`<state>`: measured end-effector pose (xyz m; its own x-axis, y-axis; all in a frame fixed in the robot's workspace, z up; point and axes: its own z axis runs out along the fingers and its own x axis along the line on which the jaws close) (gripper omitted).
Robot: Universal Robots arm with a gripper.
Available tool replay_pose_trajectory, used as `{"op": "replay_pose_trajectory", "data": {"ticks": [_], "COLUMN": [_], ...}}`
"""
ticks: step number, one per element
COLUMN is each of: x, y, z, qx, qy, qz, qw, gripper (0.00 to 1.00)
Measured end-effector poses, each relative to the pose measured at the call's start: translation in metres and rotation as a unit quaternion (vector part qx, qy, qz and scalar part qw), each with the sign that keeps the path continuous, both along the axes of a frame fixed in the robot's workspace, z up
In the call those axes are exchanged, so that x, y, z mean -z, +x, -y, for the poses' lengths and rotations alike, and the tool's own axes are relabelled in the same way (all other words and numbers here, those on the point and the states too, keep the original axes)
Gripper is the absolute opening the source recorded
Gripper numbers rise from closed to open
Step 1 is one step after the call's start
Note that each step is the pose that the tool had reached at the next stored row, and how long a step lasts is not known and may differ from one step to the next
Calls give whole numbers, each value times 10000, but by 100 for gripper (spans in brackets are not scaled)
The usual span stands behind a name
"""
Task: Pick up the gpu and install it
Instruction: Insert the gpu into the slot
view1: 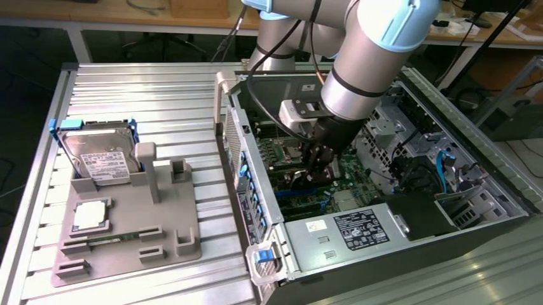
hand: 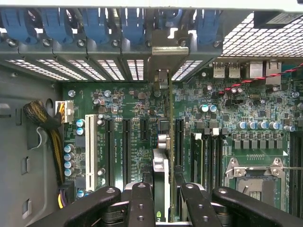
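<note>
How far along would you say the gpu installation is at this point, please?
The pickup looks done: the gpu is in the claw, standing on edge over the motherboard inside the computer case, its bracket up by the rear slot openings. Whether it is fully seated in the slot cannot be told.

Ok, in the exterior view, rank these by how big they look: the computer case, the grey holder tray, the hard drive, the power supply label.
Largest to smallest as they appear:
1. computer case
2. grey holder tray
3. hard drive
4. power supply label

The last two look clearly different in size; the drive is partly hidden in its slot, but that order is sure.
</note>
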<state>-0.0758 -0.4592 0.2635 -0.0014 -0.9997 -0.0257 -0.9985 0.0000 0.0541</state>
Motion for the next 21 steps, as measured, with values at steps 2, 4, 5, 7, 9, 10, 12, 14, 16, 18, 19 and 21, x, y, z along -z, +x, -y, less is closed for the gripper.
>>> {"op": "replay_pose_trajectory", "data": {"ticks": [2, 4, 5, 7, 9, 10, 12, 14, 16, 18, 19, 21], "x": [0, 4, 9, 17, 25, 27, 33, 36, 37, 37, 37, 37], "y": [0, 0, 0, -4, -7, -11, -14, -17, -18, -19, -19, -18], "z": [0, 0, 0, 0, 0, 0, 0, 0, 1, 1, 1, 1], "qx": [0, 0, 0, 2, 3, 4, 6, 9, 10, 10, 11, 10], "qy": [0, 1, 2, 0, -1, -1, -1, -1, 0, 0, 0, -4], "qz": [0, 0, 1, 0, -1, -1, 0, 0, 0, -2, -7, -33], "qw": [10000, 10000, 10000, 10000, 10000, 10000, 10000, 10000, 10000, 10000, 10000, 10000], "gripper": [27, 27, 27, 27, 27, 27, 27, 27, 27, 27, 27, 27]}}
